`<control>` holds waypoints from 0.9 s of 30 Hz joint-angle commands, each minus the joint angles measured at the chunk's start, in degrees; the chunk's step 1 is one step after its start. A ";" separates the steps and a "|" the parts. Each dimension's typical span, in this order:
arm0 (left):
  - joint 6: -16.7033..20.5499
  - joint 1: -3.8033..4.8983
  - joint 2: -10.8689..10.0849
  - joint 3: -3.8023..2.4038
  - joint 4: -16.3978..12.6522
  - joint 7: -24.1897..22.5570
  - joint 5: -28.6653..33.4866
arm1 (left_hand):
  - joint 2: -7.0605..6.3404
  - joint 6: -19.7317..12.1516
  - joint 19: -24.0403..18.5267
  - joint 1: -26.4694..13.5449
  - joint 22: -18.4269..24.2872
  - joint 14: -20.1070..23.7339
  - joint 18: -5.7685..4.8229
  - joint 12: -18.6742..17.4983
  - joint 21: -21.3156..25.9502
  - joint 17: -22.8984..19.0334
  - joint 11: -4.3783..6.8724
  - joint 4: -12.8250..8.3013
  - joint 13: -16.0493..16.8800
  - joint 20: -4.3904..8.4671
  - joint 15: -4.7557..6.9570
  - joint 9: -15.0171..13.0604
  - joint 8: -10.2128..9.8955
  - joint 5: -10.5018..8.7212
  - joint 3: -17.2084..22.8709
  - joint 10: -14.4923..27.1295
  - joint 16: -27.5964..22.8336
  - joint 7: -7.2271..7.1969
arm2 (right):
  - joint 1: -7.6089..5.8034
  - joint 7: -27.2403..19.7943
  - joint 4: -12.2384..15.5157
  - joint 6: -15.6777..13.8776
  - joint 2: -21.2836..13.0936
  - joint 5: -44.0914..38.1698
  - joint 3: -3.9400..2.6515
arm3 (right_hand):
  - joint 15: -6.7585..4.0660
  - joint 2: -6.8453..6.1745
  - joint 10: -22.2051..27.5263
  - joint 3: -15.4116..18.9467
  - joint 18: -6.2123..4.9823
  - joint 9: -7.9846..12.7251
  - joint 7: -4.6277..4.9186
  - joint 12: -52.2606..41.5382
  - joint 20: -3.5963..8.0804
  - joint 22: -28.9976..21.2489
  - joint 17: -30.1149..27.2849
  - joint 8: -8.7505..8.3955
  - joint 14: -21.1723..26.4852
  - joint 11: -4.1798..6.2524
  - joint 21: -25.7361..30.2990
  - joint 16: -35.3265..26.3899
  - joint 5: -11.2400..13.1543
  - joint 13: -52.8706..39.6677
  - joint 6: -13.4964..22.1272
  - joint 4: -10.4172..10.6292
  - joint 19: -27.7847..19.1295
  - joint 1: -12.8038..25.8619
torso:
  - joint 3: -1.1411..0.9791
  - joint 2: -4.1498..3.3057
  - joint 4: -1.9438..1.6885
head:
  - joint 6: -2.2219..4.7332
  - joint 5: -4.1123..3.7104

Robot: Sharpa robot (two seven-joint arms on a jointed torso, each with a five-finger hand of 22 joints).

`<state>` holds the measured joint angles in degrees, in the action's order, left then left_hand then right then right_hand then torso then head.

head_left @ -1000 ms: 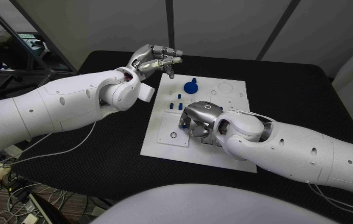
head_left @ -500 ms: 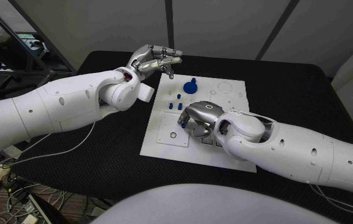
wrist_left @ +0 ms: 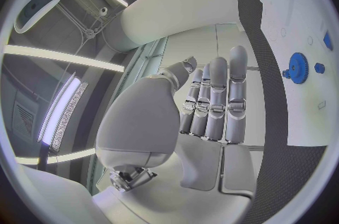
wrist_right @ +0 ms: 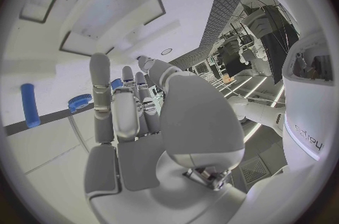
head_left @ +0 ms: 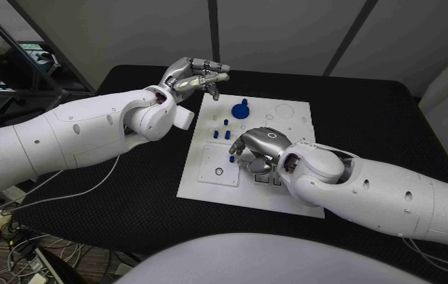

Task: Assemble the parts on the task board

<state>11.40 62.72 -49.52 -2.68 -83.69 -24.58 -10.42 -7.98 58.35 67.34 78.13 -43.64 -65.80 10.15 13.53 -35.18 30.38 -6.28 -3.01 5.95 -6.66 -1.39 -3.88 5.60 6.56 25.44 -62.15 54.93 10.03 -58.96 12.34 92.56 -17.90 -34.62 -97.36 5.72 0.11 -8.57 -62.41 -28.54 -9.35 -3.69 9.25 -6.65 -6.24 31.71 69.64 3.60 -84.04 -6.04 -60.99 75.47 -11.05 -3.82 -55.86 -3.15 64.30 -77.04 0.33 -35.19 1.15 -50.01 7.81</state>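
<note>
Right hand [head_left: 257, 151] hunches over the task board [head_left: 210, 174] mid-tabletop, fingers curled, its hold released; left hand [head_left: 196, 77] waits aloft, curled, empty, clear of work. Left wrist: blue gear [wrist_left: 298, 67] lies unassembled. Right wrist: fingers hover beside a blue peg [wrist_right: 29, 104], having just let go of it.

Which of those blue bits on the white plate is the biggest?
The round blue gear at the task board's far end; the other blue parts are small pegs.
</note>
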 commanded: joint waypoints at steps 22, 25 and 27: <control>-1.06 -0.08 -0.04 0.06 0.22 0.14 0.16 | 0.27 -0.24 -0.41 -0.03 0.10 0.33 0.29 0.18 0.22 -0.12 0.09 0.06 -0.06 -0.01 -0.01 -0.07 0.23 -0.30 -0.31 0.51 -0.08 0.00 | -5.73 0.36 4.83 5.31 -12.68 10.15 -6.68 | 0.18 -2.55 1.14 3.37 -0.77 -0.32 -0.99 -2.56 0.16 -1.47 -2.26 0.41 -1.58 0.75 1.66 -1.54 -2.20 0.12 -1.05 1.90 -0.56 1.83 | 0.29 0.17 -0.05 | 3.17 -3.96; -1.05 -0.08 -0.10 0.06 0.11 0.14 0.16 | 0.27 -0.24 -0.41 -0.03 0.10 0.33 0.29 0.18 0.22 -0.12 0.09 0.06 -0.06 -0.01 -0.01 -0.07 0.23 -0.30 -0.31 0.51 -0.08 0.00 | -6.28 0.37 3.96 6.71 -13.58 10.02 -6.79 | 0.30 -2.74 2.01 4.33 -0.83 -0.31 -1.23 -2.53 0.14 -2.05 -2.89 0.35 -1.47 0.64 2.14 -1.96 -2.18 0.15 -1.00 1.94 -0.75 1.52 | 0.23 0.12 0.01 | 3.37 -4.16; -1.05 -0.08 -0.10 0.06 0.08 0.14 0.16 | 0.27 -0.24 -0.41 -0.03 0.10 0.33 0.29 0.18 0.22 -0.12 0.09 0.06 -0.06 -0.01 -0.01 -0.07 0.23 -0.30 -0.31 0.51 -0.08 0.00 | -6.44 0.43 3.51 7.74 -13.78 9.63 -6.81 | 0.36 -2.84 2.42 5.03 -0.86 -0.29 -1.46 -2.58 0.11 -2.31 -3.13 0.32 -1.44 0.58 2.37 -2.11 -2.16 0.13 -0.95 2.02 -0.80 1.39 | 0.09 0.04 -0.03 | 3.39 -4.28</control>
<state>11.02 62.58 -49.61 -2.59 -83.44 -24.30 -10.41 -7.98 58.35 67.34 78.13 -43.59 -65.74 10.14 13.53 -35.18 30.32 -6.08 -3.01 5.96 -6.67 -1.33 -3.88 5.60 6.56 25.44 -61.96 54.93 10.03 -65.27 13.01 96.21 -13.88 -48.40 -89.13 -1.05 0.11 -11.07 -60.33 -23.78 -9.34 -3.96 8.28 -9.08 -6.24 29.50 66.59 3.81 -84.04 -5.47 -58.94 73.68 -13.14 -3.72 -56.76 -1.13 63.89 -75.47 0.52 -35.06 1.12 -46.68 3.68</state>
